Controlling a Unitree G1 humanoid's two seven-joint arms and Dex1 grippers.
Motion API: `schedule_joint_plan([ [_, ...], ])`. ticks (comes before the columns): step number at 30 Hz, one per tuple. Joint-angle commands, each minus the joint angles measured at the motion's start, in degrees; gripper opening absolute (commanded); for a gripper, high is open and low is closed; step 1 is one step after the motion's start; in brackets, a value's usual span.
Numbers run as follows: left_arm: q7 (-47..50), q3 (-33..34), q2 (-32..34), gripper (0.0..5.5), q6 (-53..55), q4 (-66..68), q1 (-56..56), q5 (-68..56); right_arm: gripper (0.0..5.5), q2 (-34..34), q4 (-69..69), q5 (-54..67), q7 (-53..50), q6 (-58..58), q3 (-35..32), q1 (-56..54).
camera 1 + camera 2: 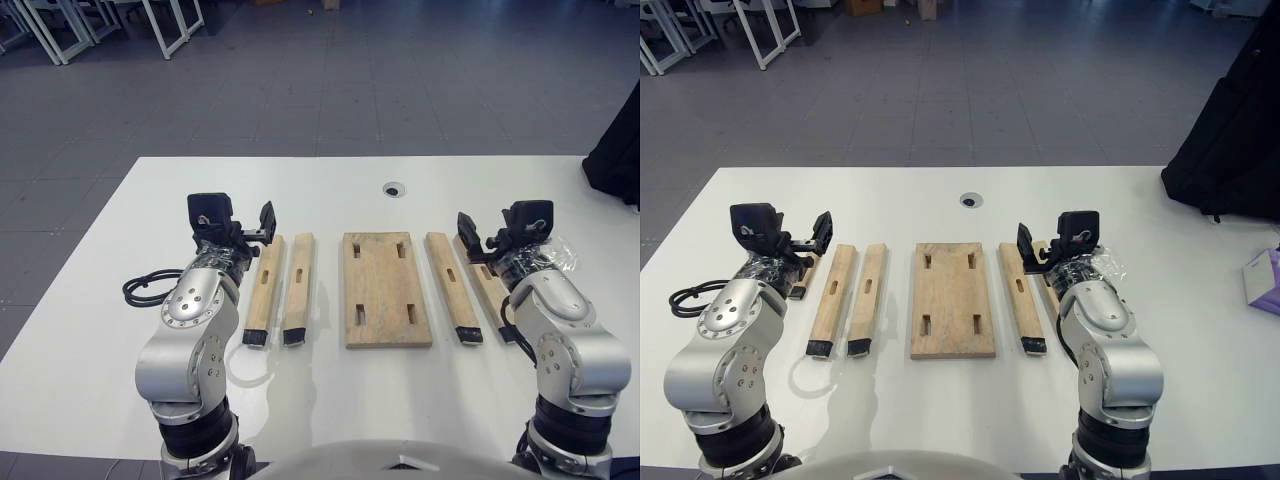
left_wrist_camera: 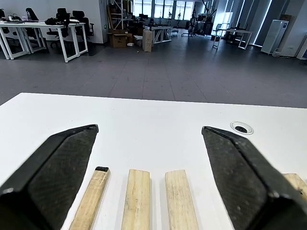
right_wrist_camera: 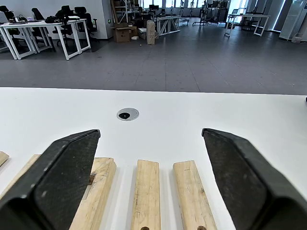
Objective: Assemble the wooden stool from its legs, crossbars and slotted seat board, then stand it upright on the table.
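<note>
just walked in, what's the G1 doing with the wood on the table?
Nothing is assembled yet. The slotted seat board lies flat in the middle of the table. Loose wooden bars are laid out alongside it, the left bars on the robot's left and the right bars on its right. The left pincer and the right pincer are both open, each poised above the bars on its own side and gripping nothing.

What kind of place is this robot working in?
Most likely a large open office or lab hall. Rows of white desks with black chairs stand across a wide grey floor, cardboard boxes sit far back, and the work is laid out on a white table.
</note>
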Motion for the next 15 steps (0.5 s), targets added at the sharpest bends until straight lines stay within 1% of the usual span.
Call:
schedule_joint_plan([
  [1,0.72,-0.3,-0.43,4.02,0.57,-0.24,-0.64,0.08,3.91,-0.45,0.22,0.47,0.27,0.78,-0.44,-1.04],
  [15,0.69,-0.35,0.01,4.02,0.02,0.12,-0.61,0.33,3.91,0.05,0.92,-0.15,0.35,-0.76,0.44,0.05],
])
